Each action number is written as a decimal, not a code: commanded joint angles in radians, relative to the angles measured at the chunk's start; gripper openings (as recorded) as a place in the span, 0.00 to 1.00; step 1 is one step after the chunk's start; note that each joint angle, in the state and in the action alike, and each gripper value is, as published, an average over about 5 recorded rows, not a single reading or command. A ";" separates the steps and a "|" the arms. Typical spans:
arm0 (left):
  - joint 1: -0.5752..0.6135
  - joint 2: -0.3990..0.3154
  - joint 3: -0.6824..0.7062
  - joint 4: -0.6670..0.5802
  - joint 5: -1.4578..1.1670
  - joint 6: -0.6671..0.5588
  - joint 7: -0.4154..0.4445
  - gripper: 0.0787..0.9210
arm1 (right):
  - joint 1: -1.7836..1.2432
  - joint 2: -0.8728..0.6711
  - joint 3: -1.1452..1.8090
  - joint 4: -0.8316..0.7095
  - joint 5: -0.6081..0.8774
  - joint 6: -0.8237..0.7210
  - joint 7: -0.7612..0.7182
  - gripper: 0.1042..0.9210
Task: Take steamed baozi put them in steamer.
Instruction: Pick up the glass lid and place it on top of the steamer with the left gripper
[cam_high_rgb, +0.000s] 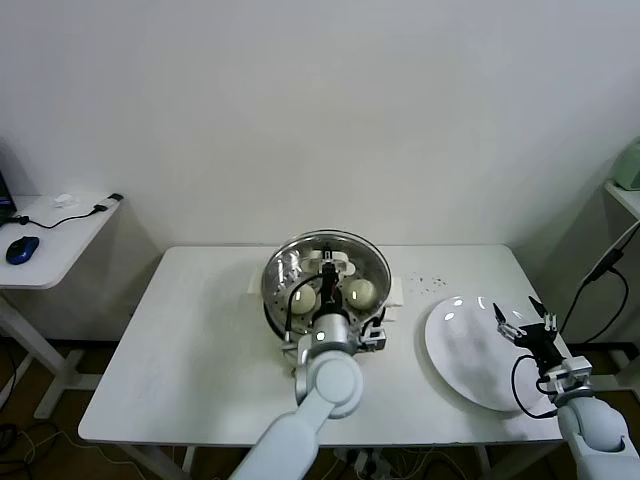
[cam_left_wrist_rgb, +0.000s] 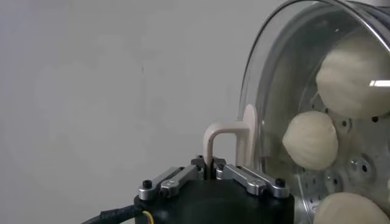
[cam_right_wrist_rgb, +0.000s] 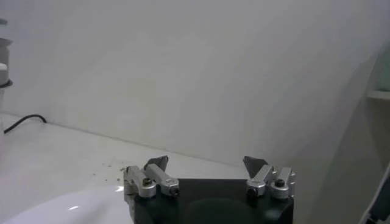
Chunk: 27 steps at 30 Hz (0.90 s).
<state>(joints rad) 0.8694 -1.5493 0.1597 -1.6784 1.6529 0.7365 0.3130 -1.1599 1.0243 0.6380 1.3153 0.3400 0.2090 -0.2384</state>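
Observation:
The steamer (cam_high_rgb: 272, 306) stands at the middle back of the white table. Two pale baozi (cam_high_rgb: 303, 297) (cam_high_rgb: 359, 291) show inside it through the round glass lid (cam_high_rgb: 290, 262). My left gripper (cam_high_rgb: 328, 276) is shut on the lid's white handle (cam_left_wrist_rgb: 223, 136) and holds the lid over the pot. I cannot tell whether the lid rests on the rim. The left wrist view shows three baozi (cam_left_wrist_rgb: 309, 140) on the perforated floor (cam_left_wrist_rgb: 359, 168). My right gripper (cam_high_rgb: 520, 318) is open and empty above the flat white plate (cam_high_rgb: 462, 358); it also shows in the right wrist view (cam_right_wrist_rgb: 206, 163).
The empty plate lies at the table's right front, near the edge. Small dark crumbs (cam_high_rgb: 432, 283) lie right of the steamer. A side table (cam_high_rgb: 60, 240) with a blue mouse (cam_high_rgb: 22, 248) stands at far left.

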 joint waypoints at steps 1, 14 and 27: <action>-0.003 -0.026 -0.002 0.045 -0.007 0.049 -0.001 0.08 | 0.002 0.002 0.003 -0.003 -0.004 0.001 -0.001 0.88; -0.001 -0.031 -0.031 0.061 -0.015 0.049 -0.005 0.08 | 0.001 0.005 0.005 -0.002 -0.019 0.005 -0.004 0.88; 0.008 -0.013 -0.032 0.063 -0.050 0.049 -0.015 0.08 | -0.002 0.008 0.012 -0.004 -0.027 0.008 -0.008 0.88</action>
<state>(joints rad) 0.8731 -1.5644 0.1329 -1.6192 1.6235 0.7358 0.2925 -1.1606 1.0315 0.6475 1.3102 0.3152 0.2158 -0.2457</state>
